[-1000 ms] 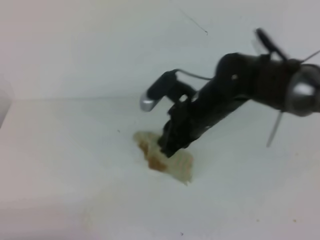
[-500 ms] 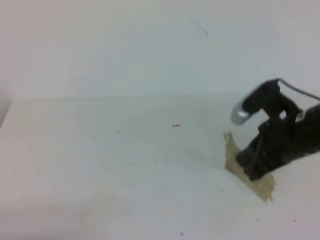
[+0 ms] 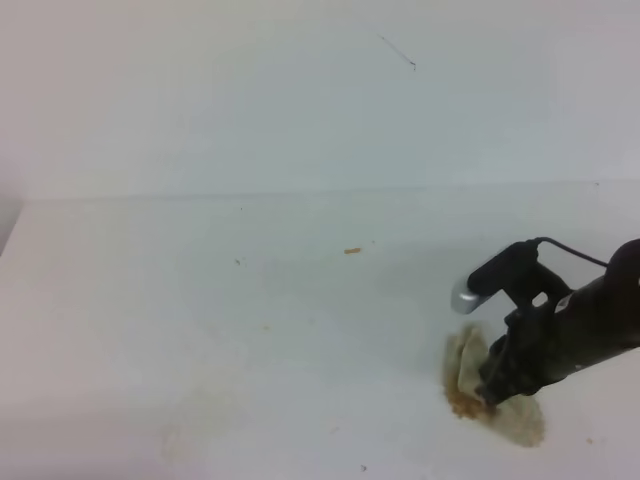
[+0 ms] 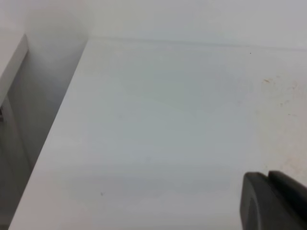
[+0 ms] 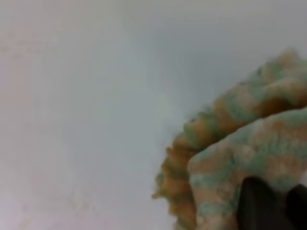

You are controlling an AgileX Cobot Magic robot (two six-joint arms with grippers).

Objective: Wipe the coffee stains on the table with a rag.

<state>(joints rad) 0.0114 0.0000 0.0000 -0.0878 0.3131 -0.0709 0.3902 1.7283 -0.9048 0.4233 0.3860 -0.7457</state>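
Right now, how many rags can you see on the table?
1. The rag lies bunched at the table's right front, under the right end effector. It has brown stained patches. No other rag shows, though the arm hides a little of the table.

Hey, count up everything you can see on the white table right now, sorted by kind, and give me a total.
Rags: 1, the rag, bunched under the right gripper
Grippers on the table: 1, the right gripper
Orange-brown crumbs: 1, the crumb lying apart, near mid-table
Faint brownish smear patches: 1, the smear near the front edge
Total: 4
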